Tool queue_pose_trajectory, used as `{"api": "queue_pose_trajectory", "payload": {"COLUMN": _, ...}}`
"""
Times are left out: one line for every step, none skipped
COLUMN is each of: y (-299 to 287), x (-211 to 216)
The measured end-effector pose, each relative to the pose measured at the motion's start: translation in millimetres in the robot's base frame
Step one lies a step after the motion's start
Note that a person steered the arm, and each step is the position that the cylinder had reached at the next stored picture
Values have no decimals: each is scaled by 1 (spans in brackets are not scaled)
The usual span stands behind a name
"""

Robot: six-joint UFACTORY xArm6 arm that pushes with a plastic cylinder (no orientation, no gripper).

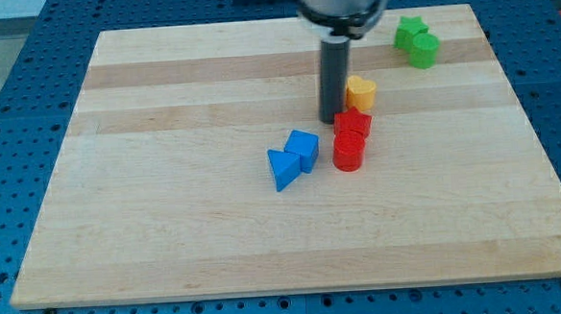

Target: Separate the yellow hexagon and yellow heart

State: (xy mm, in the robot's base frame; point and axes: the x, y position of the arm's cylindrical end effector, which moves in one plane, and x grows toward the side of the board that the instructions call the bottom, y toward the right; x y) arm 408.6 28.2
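Only one yellow block [360,93] shows, right of the board's middle in the upper half. It is the heart. No second yellow block is in view; it may be hidden behind the rod. My tip [333,122] rests on the board just left of the yellow block and slightly below it, close to it or touching. The tip is also right beside the upper red block [353,124], at that block's upper left.
A second red block [349,152] sits against the lower side of the first. Two blue blocks [304,146] [283,168] touch each other left of the reds. Two green blocks [410,30] [423,49] sit together at the board's upper right [466,17].
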Motion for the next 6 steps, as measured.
{"api": "queue_pose_trajectory", "payload": {"y": -56, "x": 7}}
{"api": "queue_pose_trajectory", "payload": {"y": -34, "x": -10}}
{"api": "queue_pose_trajectory", "payload": {"y": 25, "x": -25}}
{"api": "queue_pose_trajectory", "payload": {"y": 87, "x": -31}}
{"api": "queue_pose_trajectory", "payload": {"y": 83, "x": -26}}
{"api": "queue_pose_trajectory", "payload": {"y": 37, "x": -15}}
